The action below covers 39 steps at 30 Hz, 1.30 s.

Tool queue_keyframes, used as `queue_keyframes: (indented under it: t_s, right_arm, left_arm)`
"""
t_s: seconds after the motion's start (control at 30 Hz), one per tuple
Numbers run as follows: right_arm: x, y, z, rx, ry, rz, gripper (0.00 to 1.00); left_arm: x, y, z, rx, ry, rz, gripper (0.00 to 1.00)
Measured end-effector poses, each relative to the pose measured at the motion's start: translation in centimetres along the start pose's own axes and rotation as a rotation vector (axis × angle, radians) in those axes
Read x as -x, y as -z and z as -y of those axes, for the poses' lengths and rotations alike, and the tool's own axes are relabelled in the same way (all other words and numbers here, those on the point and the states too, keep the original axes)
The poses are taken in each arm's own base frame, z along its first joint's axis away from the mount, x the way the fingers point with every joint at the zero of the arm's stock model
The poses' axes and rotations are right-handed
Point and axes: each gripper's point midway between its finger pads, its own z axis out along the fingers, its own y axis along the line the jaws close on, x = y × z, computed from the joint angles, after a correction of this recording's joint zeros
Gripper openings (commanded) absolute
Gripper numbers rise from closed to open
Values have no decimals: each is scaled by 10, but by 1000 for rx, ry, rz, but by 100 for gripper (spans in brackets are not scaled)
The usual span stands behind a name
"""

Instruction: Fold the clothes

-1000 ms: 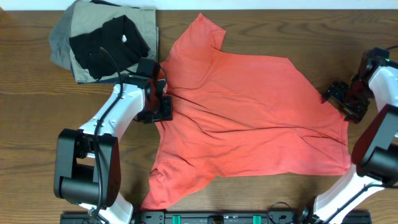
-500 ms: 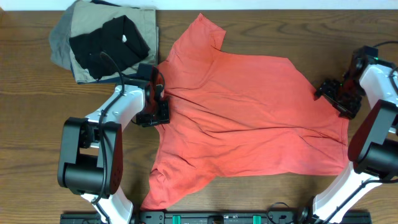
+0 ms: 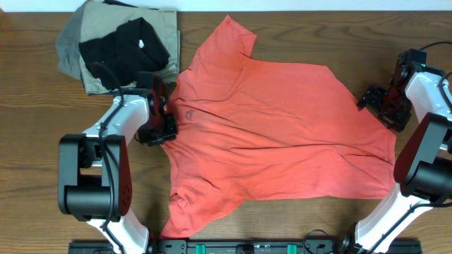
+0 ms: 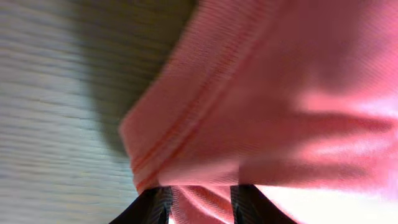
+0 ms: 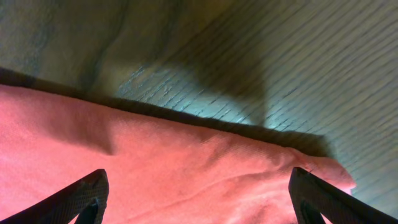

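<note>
While the T-shirt [image 3: 282, 134] is lying spread out across the table [image 3: 35, 176] ctr, no fold is showing: task is sitting at its start, all folds remaining. Left gripper [image 3: 161, 129] is pinching the shirt's left edge, jaws drawn narrow w/ hem fabric betw. them, edge riding slightly off the wood. Right gripper [image 3: 381, 104] is hovering at the right edge, jaws standing wide, holding nothing. Folded garments [image 3: 120, 49] are sitting far left, not involved.
</note>
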Motion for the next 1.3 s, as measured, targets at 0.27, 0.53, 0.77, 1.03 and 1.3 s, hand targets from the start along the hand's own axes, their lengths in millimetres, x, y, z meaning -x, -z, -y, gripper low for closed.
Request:
queue_keyframes:
  t_s: [0.27, 0.53, 0.77, 1.03, 1.3]
  right_arm:
    - [3, -3, 11, -65, 1, 13, 94]
    - [-5, -18, 15, -94, 5, -36, 94]
    - [-15, -23, -2, 10, 89, -92, 94]
    - [-28, -19, -16, 106, 215, -147, 93]
    - [-36, -18, -28, 137, 276, -163, 95]
  left_arm:
    - [3, 2, -29, 53, 67, -3, 34]
    - [-2, 5, -58, 93, 140, -36, 34]
    - [-11, 7, -63, 119, 146, -68, 63]
    - [-12, 11, -62, 111, 154, -63, 84]
    - [-13, 11, -62, 109, 155, -69, 85]
